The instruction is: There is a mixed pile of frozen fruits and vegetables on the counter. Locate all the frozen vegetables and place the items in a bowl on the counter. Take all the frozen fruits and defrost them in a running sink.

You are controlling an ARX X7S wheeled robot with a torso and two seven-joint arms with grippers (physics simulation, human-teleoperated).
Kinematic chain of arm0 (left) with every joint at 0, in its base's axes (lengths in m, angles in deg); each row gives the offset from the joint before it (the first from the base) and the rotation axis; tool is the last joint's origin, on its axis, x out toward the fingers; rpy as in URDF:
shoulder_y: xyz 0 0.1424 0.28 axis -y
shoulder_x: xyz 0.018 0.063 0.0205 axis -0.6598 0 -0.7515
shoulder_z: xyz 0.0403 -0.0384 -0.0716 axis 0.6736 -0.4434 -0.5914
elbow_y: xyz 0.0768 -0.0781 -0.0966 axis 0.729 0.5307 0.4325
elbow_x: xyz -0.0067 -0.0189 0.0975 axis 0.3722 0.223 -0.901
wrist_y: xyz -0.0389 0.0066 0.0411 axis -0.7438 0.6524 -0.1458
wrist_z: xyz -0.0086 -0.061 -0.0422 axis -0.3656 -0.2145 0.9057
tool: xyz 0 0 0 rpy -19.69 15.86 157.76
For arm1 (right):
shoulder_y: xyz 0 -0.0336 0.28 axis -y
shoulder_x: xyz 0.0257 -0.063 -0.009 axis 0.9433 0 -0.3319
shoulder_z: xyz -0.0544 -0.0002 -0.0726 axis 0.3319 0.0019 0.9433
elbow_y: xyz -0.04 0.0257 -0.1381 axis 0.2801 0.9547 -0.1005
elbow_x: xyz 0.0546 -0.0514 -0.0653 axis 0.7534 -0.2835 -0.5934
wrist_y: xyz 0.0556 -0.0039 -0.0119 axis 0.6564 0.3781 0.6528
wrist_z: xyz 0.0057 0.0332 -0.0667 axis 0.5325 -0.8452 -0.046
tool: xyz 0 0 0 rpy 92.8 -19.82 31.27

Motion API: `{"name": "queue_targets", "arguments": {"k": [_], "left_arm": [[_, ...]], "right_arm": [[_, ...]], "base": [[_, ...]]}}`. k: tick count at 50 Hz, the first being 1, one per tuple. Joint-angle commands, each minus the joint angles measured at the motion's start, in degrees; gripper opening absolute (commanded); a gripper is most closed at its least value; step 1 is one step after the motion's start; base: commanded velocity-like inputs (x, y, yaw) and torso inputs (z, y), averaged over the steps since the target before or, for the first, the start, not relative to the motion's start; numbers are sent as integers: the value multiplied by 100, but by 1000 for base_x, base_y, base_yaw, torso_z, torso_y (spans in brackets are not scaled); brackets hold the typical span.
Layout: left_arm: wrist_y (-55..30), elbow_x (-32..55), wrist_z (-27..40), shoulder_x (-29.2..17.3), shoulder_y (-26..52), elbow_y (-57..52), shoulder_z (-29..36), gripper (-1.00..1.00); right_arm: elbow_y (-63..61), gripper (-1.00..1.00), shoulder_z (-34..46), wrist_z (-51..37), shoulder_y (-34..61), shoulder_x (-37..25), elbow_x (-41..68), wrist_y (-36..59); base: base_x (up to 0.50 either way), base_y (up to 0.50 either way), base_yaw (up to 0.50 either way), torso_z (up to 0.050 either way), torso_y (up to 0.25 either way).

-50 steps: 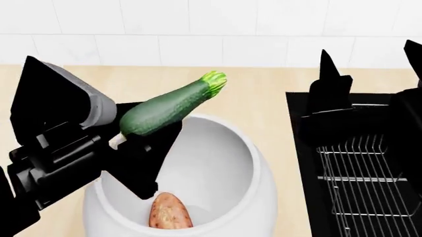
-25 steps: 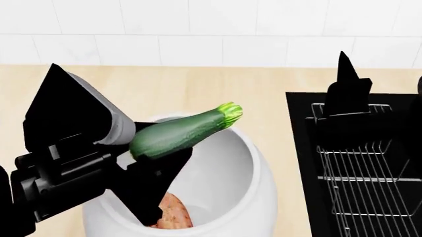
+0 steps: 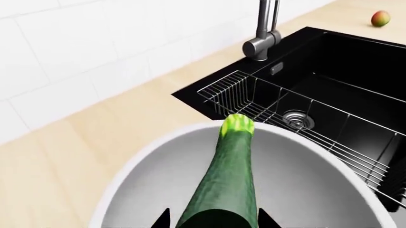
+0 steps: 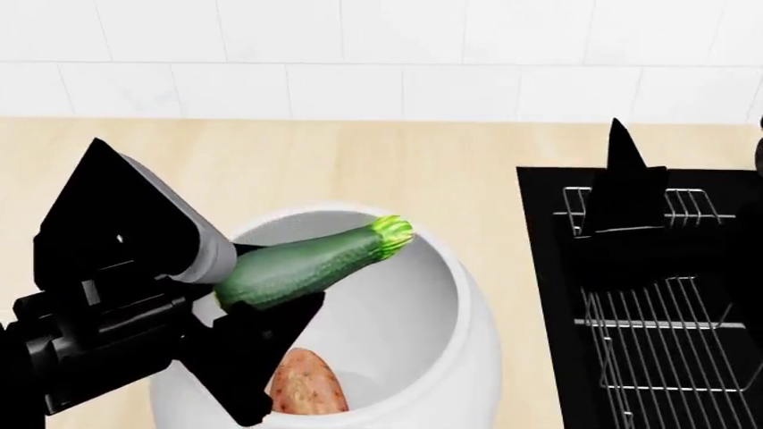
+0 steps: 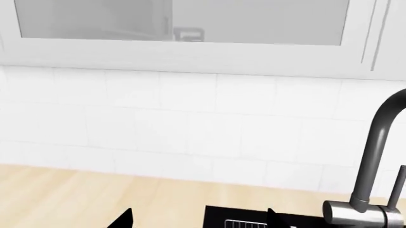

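1. The left gripper [image 4: 245, 299] pinches the butt end of the dark green zucchini with a light green stem end [image 4: 313, 262], its black fingers [image 4: 256, 357] pressed against the vegetable on both sides.
2. The zucchini is held at a slant above the large deep round plain white bowl [image 4: 471, 331] – its stem tip points toward the far rim, over the bowl's open mouth, and it does not touch the bowl in the left wrist view [image 3: 228, 175].
3. Inside the bowl, on its floor near the near wall, lies the pinkish-orange speckled pointed sweet potato [image 4: 307, 384], partly hidden behind the left fingers.
4. The bowl [image 3: 127, 171] stands on the light beige wood-look table [image 4: 394, 170], just beside the large black rectangular sink [image 4: 549, 268] and apart from the white tiled wall [image 4: 381, 54].
5. In the sink, a steel wire rack [image 4: 656, 340] spans the basin; the left wrist view also shows the round steel drain [image 3: 297, 118] and the steel faucet [image 3: 263, 33] at the sink's rim.
6. A small oval yellow-green mango with a red blush [image 3: 380, 18] sits on the table beyond the sink, on the side away from the bowl.
7. The right gripper [image 4: 626, 179] hangs over the sink – only dark finger tips show, set apart with a gap between them in the right wrist view [image 5: 199, 219], holding nothing.
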Motion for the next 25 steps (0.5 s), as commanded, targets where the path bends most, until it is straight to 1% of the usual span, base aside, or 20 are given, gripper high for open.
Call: {"name": "queue_targets", "arguments": {"k": [1,5,6,12,18,21,25], "left_arm": [[79,-246,-172,33,34,181,131,-100],[65,-173,-140,-10,46,163,104,-100],[55,-149,-141,-25,53,148,102,100],[55,-54,-67,5,153,127,73,100],[77,128,64,-69,292,100,-89,100],[180,150,123,-185,276,59,-251,100],[387,285,270,-432,289,95,-659,100]], "right_arm": [[-2,100,-21,23,-84,-11,27,-23],[14,100,-17,17,-77,0,42,-21],[23,100,-9,17,-67,7,38,-15],[33,100,13,24,-27,12,80,21],[5,100,-55,-18,15,-67,178,26],[-13,100,-52,-42,131,-80,263,72],[-69,100,-35,-54,178,-67,293,98]], "base": [[0,0,0,0,0],[0,0,0,0,0],[0,0,0,0,0],[0,0,0,0,0],[0,0,0,0,0],[0,0,0,0,0],[0,0,0,0,0]]}}
